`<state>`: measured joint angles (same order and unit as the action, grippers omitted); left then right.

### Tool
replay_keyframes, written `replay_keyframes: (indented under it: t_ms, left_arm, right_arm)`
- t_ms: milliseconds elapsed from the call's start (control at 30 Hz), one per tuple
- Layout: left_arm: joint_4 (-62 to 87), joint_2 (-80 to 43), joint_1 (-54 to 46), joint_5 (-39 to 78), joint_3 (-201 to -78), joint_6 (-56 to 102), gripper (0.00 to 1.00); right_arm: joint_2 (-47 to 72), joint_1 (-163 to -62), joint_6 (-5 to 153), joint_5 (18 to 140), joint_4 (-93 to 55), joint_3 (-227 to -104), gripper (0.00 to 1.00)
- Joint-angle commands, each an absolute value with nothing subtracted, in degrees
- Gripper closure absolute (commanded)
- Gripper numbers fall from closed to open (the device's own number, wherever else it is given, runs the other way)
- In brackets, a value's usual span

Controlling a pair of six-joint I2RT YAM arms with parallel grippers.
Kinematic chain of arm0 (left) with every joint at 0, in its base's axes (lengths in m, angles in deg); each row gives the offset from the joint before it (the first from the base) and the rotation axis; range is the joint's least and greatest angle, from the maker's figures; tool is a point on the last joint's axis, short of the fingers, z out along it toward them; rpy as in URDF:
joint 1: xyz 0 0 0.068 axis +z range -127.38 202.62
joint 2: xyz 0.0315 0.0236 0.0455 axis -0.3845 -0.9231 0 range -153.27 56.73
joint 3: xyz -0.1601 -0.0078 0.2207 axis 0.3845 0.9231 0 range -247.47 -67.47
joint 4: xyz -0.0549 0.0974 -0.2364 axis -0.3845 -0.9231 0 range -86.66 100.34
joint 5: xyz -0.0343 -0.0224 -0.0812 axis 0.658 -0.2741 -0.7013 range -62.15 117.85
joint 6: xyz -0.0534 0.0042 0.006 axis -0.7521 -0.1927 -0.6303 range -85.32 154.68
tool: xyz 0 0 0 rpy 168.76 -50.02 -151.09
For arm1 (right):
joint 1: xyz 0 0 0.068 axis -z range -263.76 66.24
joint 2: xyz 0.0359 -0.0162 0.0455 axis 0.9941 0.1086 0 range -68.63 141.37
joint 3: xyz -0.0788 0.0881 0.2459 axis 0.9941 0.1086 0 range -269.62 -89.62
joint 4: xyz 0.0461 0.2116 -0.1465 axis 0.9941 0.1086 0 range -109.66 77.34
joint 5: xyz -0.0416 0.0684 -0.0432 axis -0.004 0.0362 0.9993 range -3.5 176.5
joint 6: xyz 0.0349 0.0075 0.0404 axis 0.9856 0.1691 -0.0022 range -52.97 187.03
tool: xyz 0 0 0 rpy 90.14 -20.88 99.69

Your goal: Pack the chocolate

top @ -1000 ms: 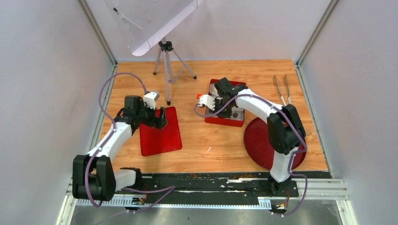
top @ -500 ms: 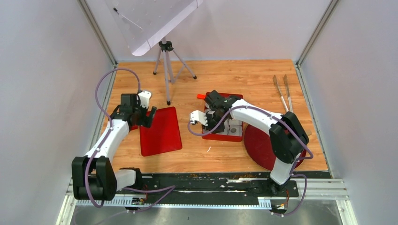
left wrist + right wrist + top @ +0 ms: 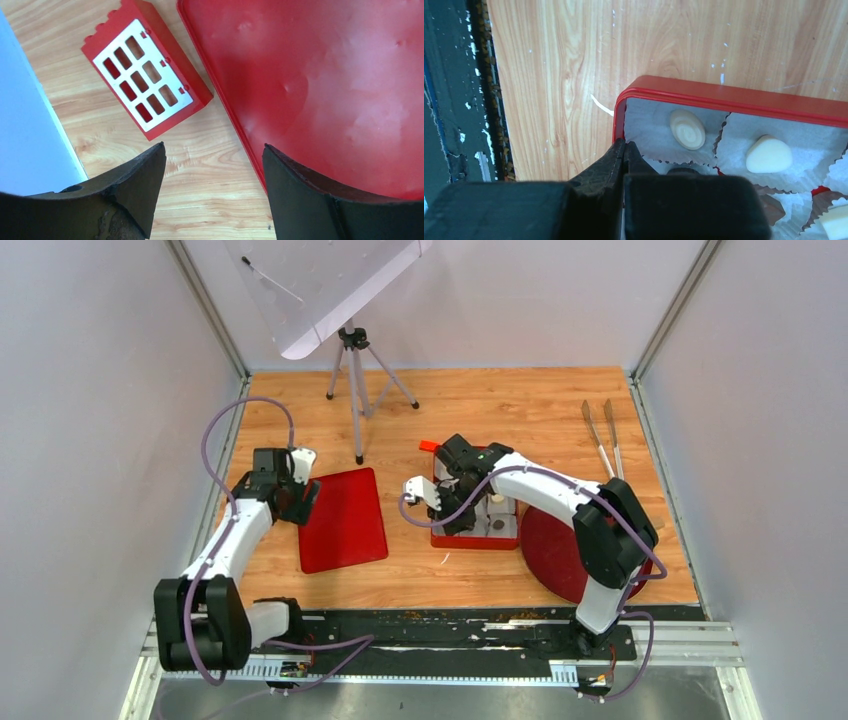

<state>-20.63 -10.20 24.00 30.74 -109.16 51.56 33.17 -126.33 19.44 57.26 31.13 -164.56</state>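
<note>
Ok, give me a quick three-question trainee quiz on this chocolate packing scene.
1. True or false: the left tool is closed on the flat red rectangular lid.
2. What sits in the white crinkled paper cup at the corner nearest the right tool? A) a dark brown square B) a cream swirled round chocolate C) nothing
3. Which tool pinches the wall of the red metal box?
Key: 1 false, it stands open; 2 B; 3 the right tool.
</note>
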Motion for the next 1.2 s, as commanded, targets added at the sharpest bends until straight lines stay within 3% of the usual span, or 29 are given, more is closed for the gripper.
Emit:
replay_keyframes:
  t_ms: [0, 167, 533, 833, 1033, 1167]
  left_arm:
    - [-21.06, -14.9, 24.64, 29.31, -110.95, 51.97, 0.26]
    - [-22.97, -21.31, 24.64, 28.22, -113.94, 51.15, 0.41]
    - [-22.8, -26.95, 24.64, 28.24, -114.87, 50.7, 0.57]
    - [-22.17, -30.94, 24.59, 28.2, -115.62, 49.73, 0.77]
    - [-24.54, -29.64, 24.64, 25.03, -117.8, 48.81, 1.0]
    - [-27.19, -25.56, 24.65, 23.03, -120.23, 48.57, 1.0]
  right_arm:
    - [33.04, -128.67, 19.6, 52.82, 32.66, -165.01, 0.99]
    - [33.05, -132.51, 20.32, 52.47, 32.28, -163.37, 0.98]
    - [36.72, -135.87, 18.82, 57.67, 33.95, -169.38, 0.98]
    - [25.08, -128.72, 14.31, 61.93, 41.46, -170.19, 0.97]
    - [18.77, -123.39, 16.07, 65.57, 40.69, -169.95, 0.96]
    - [16.8, -120.99, 16.4, 67.41, 39.35, -169.02, 0.95]
